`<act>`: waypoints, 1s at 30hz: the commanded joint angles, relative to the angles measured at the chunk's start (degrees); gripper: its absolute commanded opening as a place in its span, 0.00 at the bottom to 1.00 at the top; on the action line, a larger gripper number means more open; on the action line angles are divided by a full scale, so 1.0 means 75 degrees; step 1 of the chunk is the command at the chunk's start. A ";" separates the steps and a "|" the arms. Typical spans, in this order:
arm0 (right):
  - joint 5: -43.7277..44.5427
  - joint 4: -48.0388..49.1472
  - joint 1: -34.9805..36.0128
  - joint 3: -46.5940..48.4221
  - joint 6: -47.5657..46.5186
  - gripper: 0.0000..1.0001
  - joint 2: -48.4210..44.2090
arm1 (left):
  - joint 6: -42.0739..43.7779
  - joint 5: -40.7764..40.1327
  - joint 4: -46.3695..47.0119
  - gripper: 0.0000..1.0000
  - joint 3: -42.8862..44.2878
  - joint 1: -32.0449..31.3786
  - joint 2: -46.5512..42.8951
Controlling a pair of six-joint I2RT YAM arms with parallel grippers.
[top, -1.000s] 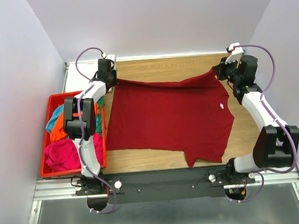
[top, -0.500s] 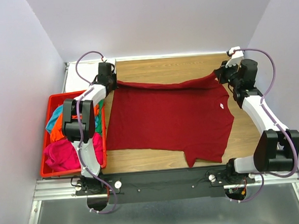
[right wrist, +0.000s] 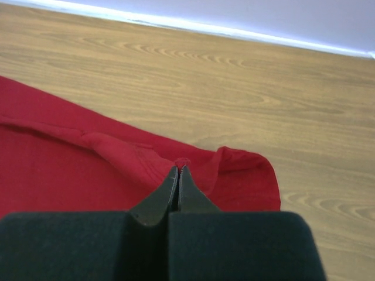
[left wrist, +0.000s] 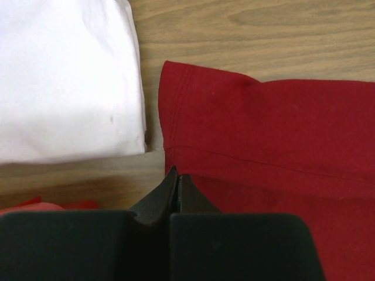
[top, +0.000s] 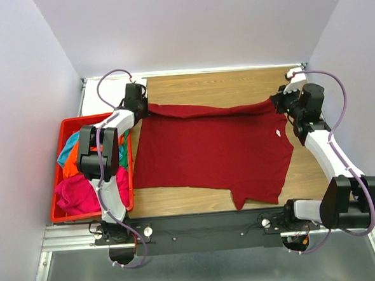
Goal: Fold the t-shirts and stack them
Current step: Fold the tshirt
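Note:
A dark red t-shirt (top: 213, 151) lies spread across the wooden table, its far edge stretched between my two grippers. My left gripper (top: 145, 109) is shut on the shirt's far left corner; in the left wrist view the closed tips (left wrist: 176, 177) sit on the hem of the red cloth (left wrist: 275, 134). My right gripper (top: 276, 103) is shut on the far right corner, with a small pinch of red fabric (right wrist: 234, 175) showing at the closed tips (right wrist: 179, 168). A folded white t-shirt (top: 103, 95) lies at the far left corner and also shows in the left wrist view (left wrist: 64, 76).
A red plastic bin (top: 78, 120) stands at the left edge, beside the left arm. It holds a magenta shirt (top: 79, 192), an orange one (top: 74, 159) and a teal one (top: 66, 150). Bare wood (top: 222, 84) lies behind the red shirt, up to the back wall.
Both grippers have come slightly nearer and lower with the shirt's far edge, which now lies flatter on the table. The rest of the shirt has not moved.

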 commanded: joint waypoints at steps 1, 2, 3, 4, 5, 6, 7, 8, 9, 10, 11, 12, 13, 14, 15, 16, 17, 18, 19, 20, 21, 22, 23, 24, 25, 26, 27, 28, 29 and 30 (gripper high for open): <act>0.0278 -0.0245 -0.0074 -0.0384 -0.0306 0.01 -0.0421 | -0.0179 -0.0075 -0.0019 0.00 -0.0338 -0.0061 -0.0599; 0.0313 -0.0281 -0.0074 -0.0455 -0.0341 0.00 -0.0480 | -0.0190 -0.0016 -0.0019 0.00 -0.0431 -0.0061 -0.0785; 0.0360 -0.0316 -0.0074 -0.0606 -0.0469 0.01 -0.0539 | -0.0190 0.0008 -0.0031 0.06 -0.0618 -0.0072 -0.0880; 0.0488 -0.0432 -0.0074 -0.0689 -0.0575 0.01 -0.0690 | -0.0179 -0.0050 -0.0042 0.28 -0.0747 -0.0107 -0.1020; 0.0571 -0.0480 -0.0074 -0.0771 -0.0657 0.04 -0.0749 | -0.0156 -0.0144 -0.0054 0.39 -0.0864 -0.0131 -0.1323; 0.0641 -0.0631 -0.0097 -0.0830 -0.0902 0.15 -0.0796 | -0.0155 -0.0237 -0.0031 0.49 -0.1063 -0.0189 -0.1512; 0.0688 -0.0934 -0.0109 -0.0865 -0.1043 0.17 -0.0878 | -0.0121 -0.0261 -0.0019 0.49 -0.1134 -0.0201 -0.1688; 0.0747 -0.1169 -0.0121 -0.0912 -0.1173 0.20 -0.1099 | -0.0074 -0.0308 -0.0031 0.50 -0.1158 -0.0190 -0.2095; 0.0782 -0.1288 -0.0144 -0.0970 -0.1383 0.28 -0.1241 | -0.0062 -0.0332 -0.0042 0.50 -0.1170 -0.0190 -0.2297; 0.0829 -0.1544 -0.0145 -0.1017 -0.1478 0.35 -0.1358 | -0.0027 -0.0309 -0.0042 0.52 -0.1159 -0.0201 -0.2508; 0.0853 -0.1674 -0.0145 -0.1006 -0.1560 0.42 -0.1429 | -0.0003 -0.0297 -0.0008 0.52 -0.1159 -0.0201 -0.2904; 0.0818 -0.1780 -0.0156 -0.0994 -0.1688 0.46 -0.1488 | 0.0043 -0.0262 0.0016 0.52 -0.1147 -0.0201 -0.3105; 0.0644 -0.1967 -0.0156 -0.0913 -0.1736 0.47 -0.1488 | 0.0079 -0.0192 0.0074 0.53 -0.1147 -0.0201 -0.3455; 0.0514 -0.2038 -0.0156 -0.0877 -0.1760 0.48 -0.1465 | 0.0114 -0.0191 0.0121 0.53 -0.1170 -0.0190 -0.3645; 0.0316 -0.2097 -0.0156 -0.0819 -0.1806 0.50 -0.1349 | 0.0230 -0.0168 0.0168 0.53 -0.1263 -0.0201 -0.3820; 0.0059 -0.2156 -0.0156 -0.0737 -0.1853 0.52 -0.1220 | 0.0266 -0.0203 0.0227 0.53 -0.1334 -0.0190 -0.4008; -0.0547 -0.2365 -0.0156 -0.0481 -0.1877 0.55 -0.1056 | 0.0325 -0.0377 0.0366 0.53 -0.1439 -0.0190 -0.4427; -0.0959 -0.2506 -0.0156 -0.0305 -0.2016 0.60 -0.0846 | 0.0383 -0.0460 0.0461 0.53 -0.1579 -0.0201 -0.4664; -0.1451 -0.2751 -0.0156 -0.0094 -0.2192 0.62 -0.0171 | 0.0500 -0.0531 0.0485 0.54 -0.1928 -0.0190 -0.4886; -0.2384 -0.3392 -0.0156 0.0511 -0.2344 0.65 0.0230 | 0.0513 -0.0682 0.0729 0.54 -0.2118 -0.0190 -0.5376; -0.2753 -0.3735 -0.0145 0.0831 -0.2694 0.65 0.0756 | 0.0536 -0.0695 0.0835 0.56 -0.2560 -0.0190 -0.5613; -0.3511 -0.4701 -0.0145 0.1263 -0.3010 0.65 0.1725 | 0.0548 -0.0637 0.1080 0.61 -0.2832 -0.0190 -0.5847; -0.3739 -0.5117 -0.0133 0.1639 -0.3304 0.65 0.2268 | 0.0548 -0.0625 0.1141 0.64 -0.3066 -0.0190 -0.6244; -0.3834 -0.5423 -0.0098 0.2280 -0.3492 0.65 0.2691 | 0.0548 -0.0532 0.1153 0.66 -0.3417 -0.0201 -0.6422; -0.3881 -0.5588 -0.0086 0.2496 -0.3494 0.65 0.3055 | 0.0583 -0.0531 0.1141 0.66 -0.3536 -0.0201 -0.6528; -0.3916 -0.5729 -0.0063 0.2672 -0.3529 0.65 0.3627 | 0.0664 -0.0450 0.0990 0.66 -0.3619 -0.0201 -0.6692; -0.3951 -0.5730 -0.0039 0.2848 -0.3610 0.66 0.3818 | 0.0677 -0.0414 0.0884 0.66 -0.3643 -0.0190 -0.6751; -0.3952 -0.5730 -0.0027 0.3197 -0.3611 0.66 0.4284 | 0.0688 -0.0402 0.0767 0.66 -0.3724 -0.0201 -0.6856; -0.3940 -0.5754 -0.0016 0.3445 -0.3553 0.66 0.4289 | 0.0688 -0.0379 0.0766 0.66 -0.3771 -0.0225 -0.6927; -0.3952 -0.5754 -0.0004 0.3656 -0.3402 0.66 0.4753 | 0.0677 -0.0356 0.0813 0.66 -0.3853 -0.0248 -0.6986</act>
